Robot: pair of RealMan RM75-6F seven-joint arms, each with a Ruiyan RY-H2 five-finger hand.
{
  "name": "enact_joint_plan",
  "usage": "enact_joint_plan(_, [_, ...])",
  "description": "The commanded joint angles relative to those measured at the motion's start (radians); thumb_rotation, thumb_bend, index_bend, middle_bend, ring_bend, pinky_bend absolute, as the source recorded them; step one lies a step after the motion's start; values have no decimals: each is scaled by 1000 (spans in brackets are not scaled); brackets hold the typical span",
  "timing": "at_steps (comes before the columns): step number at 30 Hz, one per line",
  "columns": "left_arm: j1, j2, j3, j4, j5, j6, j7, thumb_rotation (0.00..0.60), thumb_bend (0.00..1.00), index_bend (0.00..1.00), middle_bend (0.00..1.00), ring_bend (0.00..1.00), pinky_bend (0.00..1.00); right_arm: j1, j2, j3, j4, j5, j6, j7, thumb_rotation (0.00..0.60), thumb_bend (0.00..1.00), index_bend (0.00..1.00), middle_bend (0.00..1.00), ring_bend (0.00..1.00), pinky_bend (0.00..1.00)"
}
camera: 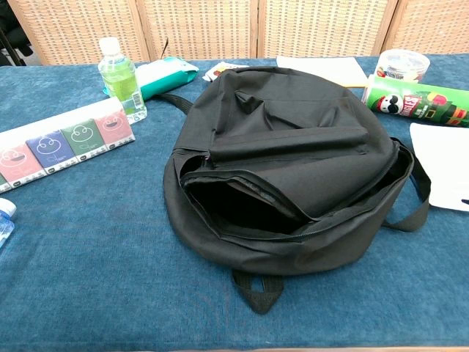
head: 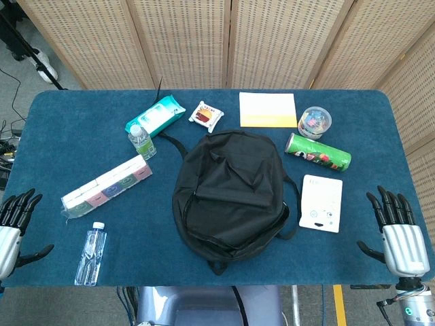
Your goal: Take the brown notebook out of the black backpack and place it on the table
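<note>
The black backpack [head: 230, 192] lies flat at the middle of the blue table [head: 61, 129]. In the chest view the backpack [camera: 293, 147] shows its main zip undone, the mouth gaping toward me; the inside is dark and no brown notebook shows. My left hand [head: 13, 221] hovers at the table's near left edge, fingers spread, holding nothing. At the near right edge my right hand [head: 396, 227] is held the same way, fingers apart and empty. Neither hand appears in the chest view.
Left of the backpack are a tissue multipack [head: 105, 185], a green-drink bottle [head: 141, 141], a clear water bottle [head: 91, 252] and a teal wipes pack [head: 155, 115]. To the right lie a white device [head: 321, 203], a green crisps can [head: 317, 151], a candy tub [head: 315, 122] and a yellow pad [head: 268, 109].
</note>
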Motion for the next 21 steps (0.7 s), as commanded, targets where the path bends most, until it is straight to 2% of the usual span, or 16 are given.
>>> enact_joint_plan(1, [0, 0, 1, 2, -2, -4, 1, 600, 30, 0, 0, 0, 0, 2, 2, -1, -2, 4, -7, -1, 600, 0, 48, 0, 0, 0])
enact_joint_plan(7, [-1, 2, 2, -3, -1, -5, 0, 600, 30, 0, 0, 0, 0, 5, 16, -13, -14, 6, -32, -1, 600, 0, 48, 0, 0, 0])
enact_joint_plan(11, [3, 5, 2, -4, -5, -1, -8, 600, 30, 0, 0, 0, 0, 33, 38, -34, -33, -33, -82, 59, 600, 0, 48, 0, 0, 0])
enact_joint_plan(16, [-2, 2, -5, -4, -22, -16, 0, 600, 29, 0, 0, 0, 0, 135, 86, -58, -61, -140, -214, 193, 600, 0, 48, 0, 0, 0])
enact_joint_plan(21, [-7, -9, -8, 1, -45, -40, 28, 600, 30, 0, 0, 0, 0, 258, 92, -35, -108, -209, -332, 234, 600, 0, 48, 0, 0, 0])
